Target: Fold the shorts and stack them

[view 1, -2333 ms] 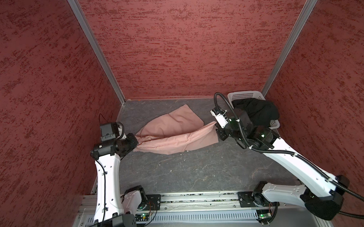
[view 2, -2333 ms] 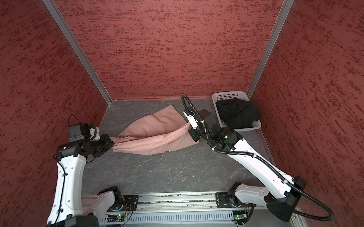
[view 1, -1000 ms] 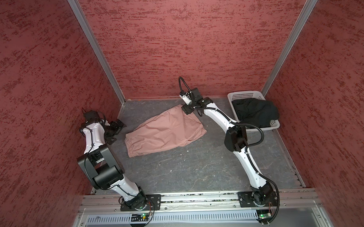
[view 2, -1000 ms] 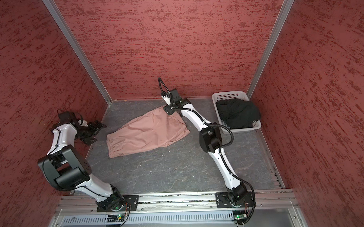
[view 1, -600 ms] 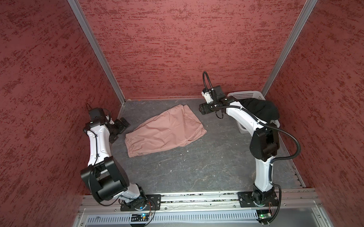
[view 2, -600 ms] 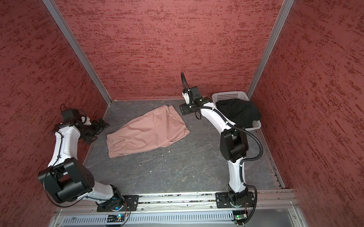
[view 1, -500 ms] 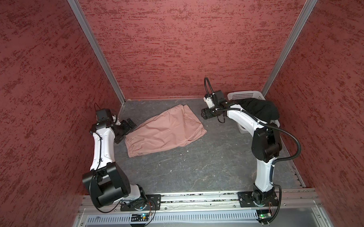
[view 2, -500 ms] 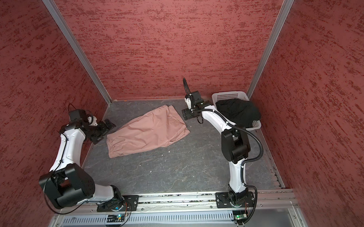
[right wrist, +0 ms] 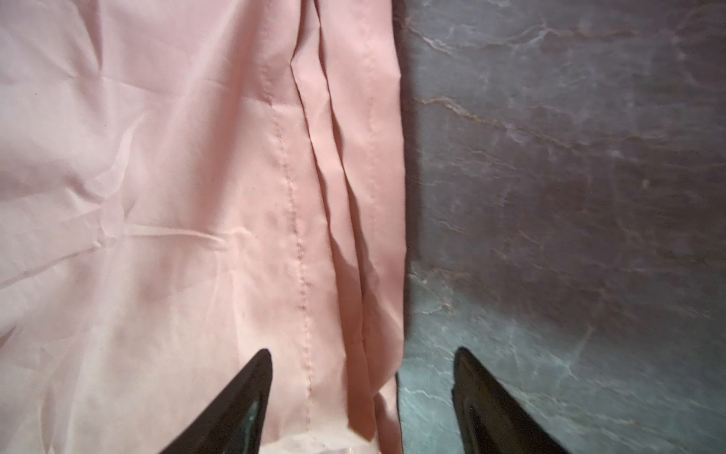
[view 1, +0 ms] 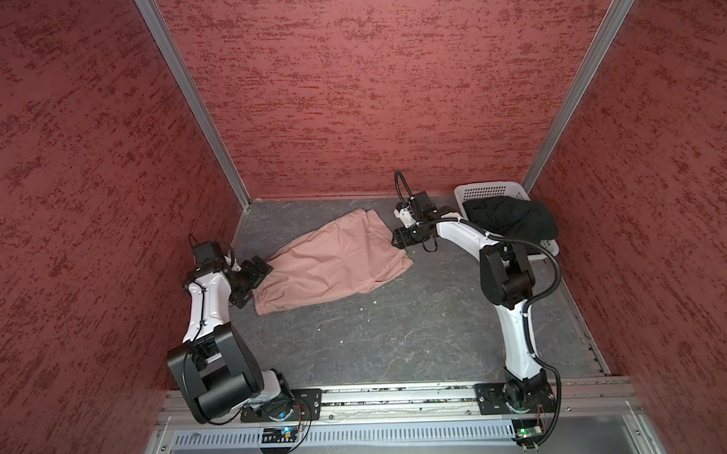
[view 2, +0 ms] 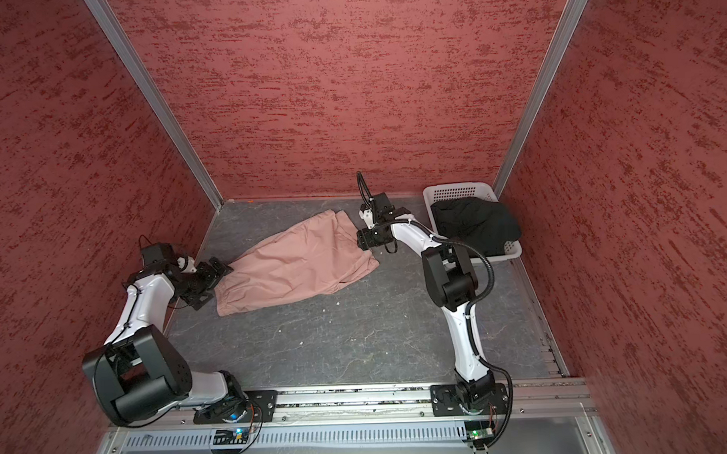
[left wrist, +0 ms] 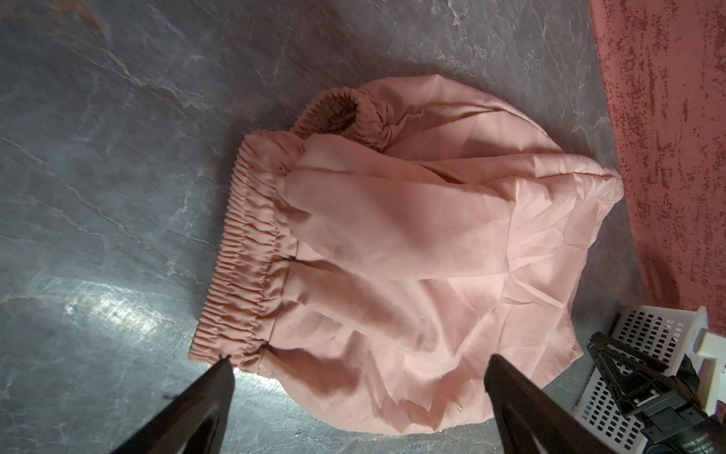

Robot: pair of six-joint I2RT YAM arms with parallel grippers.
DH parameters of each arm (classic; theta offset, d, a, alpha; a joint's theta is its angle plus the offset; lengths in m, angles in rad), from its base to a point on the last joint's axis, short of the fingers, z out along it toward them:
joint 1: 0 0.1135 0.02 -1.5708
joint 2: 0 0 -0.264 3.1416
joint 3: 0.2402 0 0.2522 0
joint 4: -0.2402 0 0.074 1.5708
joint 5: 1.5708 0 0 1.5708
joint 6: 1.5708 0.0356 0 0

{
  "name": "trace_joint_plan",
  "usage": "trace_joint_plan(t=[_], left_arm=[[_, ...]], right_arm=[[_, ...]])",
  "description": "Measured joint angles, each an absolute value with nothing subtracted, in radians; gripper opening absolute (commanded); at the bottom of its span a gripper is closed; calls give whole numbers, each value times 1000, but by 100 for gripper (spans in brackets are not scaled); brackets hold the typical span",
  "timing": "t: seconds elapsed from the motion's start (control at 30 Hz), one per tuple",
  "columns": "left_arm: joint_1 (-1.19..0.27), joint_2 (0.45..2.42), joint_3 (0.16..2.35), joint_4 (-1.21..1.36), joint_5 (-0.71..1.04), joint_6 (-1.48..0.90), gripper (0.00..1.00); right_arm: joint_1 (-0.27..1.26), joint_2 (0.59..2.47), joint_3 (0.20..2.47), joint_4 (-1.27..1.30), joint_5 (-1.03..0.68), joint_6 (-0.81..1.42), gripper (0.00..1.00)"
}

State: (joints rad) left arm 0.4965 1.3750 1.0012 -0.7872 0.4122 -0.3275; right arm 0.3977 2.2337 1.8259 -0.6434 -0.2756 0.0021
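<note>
Fold in waiting: the dusty pink shorts lie spread on the grey table, left of centre toward the far side. Their gathered waistband is at the left and their leg hems at the right, with one leg apparently laid over the other, ready for the next fold. At the waistband end the left gripper hovers low with jaws spread wide, holding nothing. At the hem end the right gripper has its jaws parted astride the fabric's edge, one finger over cloth and one over bare table. It seems poised to pinch the hem, but no grip shows. The black shorts sit heaped and unfolded in the white basket in the far right corner, spilling over its rim.
</note>
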Motion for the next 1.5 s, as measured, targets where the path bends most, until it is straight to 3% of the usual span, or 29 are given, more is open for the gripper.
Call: trace_joint_plan(t=[0.17, 0.3, 0.53, 0.6, 0.73, 0.97, 1.3, 1.5], left_arm=[[496, 1375, 1000, -773, 418, -329, 99], [496, 1375, 1000, -766, 419, -328, 99], [500, 1374, 1000, -765, 422, -327, 99], [501, 1369, 998, -765, 422, -327, 99], [505, 1355, 996, -765, 428, -325, 99], [510, 1352, 996, -766, 437, -325, 99], [499, 1358, 978, -743, 451, -329, 99], [498, 1364, 974, -739, 452, -328, 99]], right_arm=[[403, 2243, 1826, -656, -302, 1, 56], [408, 2243, 1823, -657, -316, 10, 42], [428, 2243, 1790, -662, -315, 23, 44], [430, 2243, 1776, -664, -310, 29, 33], [435, 2243, 1753, -667, -302, 48, 0], [435, 2172, 1665, -641, -267, 90, 0], [438, 1819, 1435, -524, -262, 181, 0], [438, 1725, 1257, -451, -250, 229, 3]])
